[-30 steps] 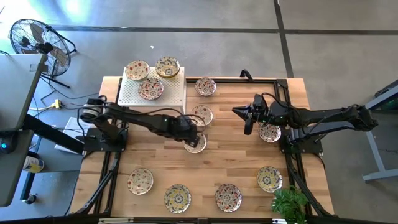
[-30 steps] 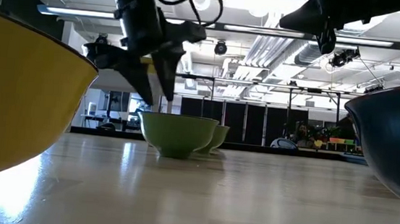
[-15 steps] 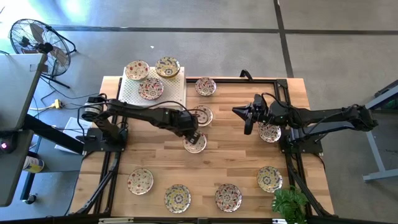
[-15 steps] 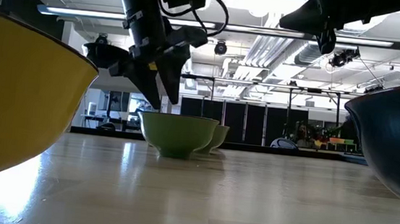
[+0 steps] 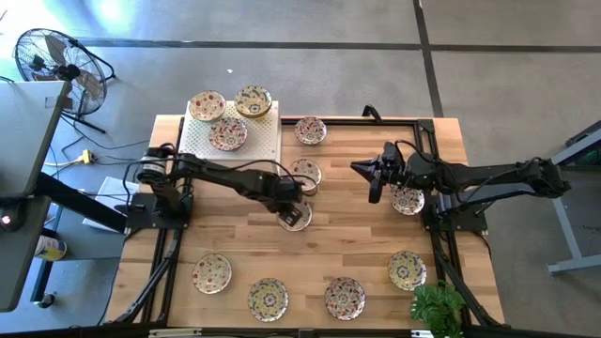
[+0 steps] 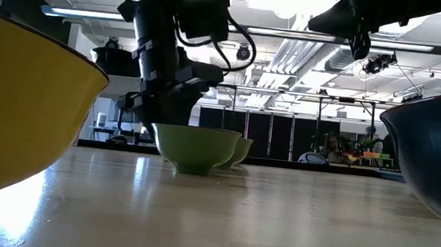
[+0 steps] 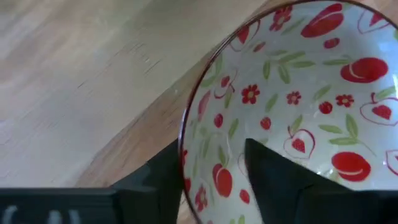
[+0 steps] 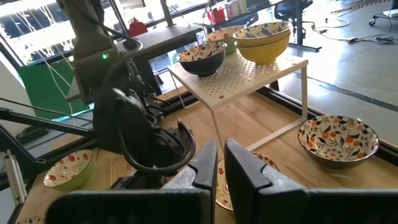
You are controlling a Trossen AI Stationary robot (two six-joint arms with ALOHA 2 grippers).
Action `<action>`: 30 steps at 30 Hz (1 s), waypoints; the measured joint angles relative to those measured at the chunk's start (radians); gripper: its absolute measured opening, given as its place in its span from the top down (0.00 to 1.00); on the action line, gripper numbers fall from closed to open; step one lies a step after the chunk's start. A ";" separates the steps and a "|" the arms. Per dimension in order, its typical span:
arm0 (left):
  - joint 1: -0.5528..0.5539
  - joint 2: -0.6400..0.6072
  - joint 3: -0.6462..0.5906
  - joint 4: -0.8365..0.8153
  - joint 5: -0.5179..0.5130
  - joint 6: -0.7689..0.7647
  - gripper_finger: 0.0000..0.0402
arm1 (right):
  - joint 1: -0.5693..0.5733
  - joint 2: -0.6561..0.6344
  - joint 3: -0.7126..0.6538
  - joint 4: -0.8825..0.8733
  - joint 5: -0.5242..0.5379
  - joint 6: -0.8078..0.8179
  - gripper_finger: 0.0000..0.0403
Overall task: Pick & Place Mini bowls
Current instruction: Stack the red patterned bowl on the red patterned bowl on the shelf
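Bowl (image 7: pixel 292 93) rim straddled by left pincer (image 7: pixel 214 177) (fingertips visible).

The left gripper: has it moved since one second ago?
Yes. In the low view the left gripper has come down to the rim of the green-sided mini bowl; in the left wrist view its jaws straddle that rim.

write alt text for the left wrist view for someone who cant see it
The left tool straddles the rim of a cream mini bowl with red fruit and green leaves, one finger inside and one outside. The bowl sits on a light wooden table.
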 joint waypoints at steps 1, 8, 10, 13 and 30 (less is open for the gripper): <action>0.000 -0.003 0.002 0.002 0.002 0.007 0.65 | 0.000 0.000 0.000 0.000 0.000 0.000 0.95; 0.001 -0.002 0.037 -0.014 0.055 0.074 0.97 | 0.000 0.000 0.000 0.000 0.000 0.000 0.96; 0.001 -0.001 0.056 -0.033 0.065 0.069 0.96 | 0.000 0.000 0.000 0.000 0.000 0.000 0.96; 0.000 -0.002 0.123 -0.094 0.074 0.078 0.96 | 0.000 0.000 0.000 0.000 0.000 0.000 0.95; 0.091 -0.087 0.736 -0.535 0.077 0.185 0.98 | 0.000 0.000 0.000 0.001 0.000 0.000 0.95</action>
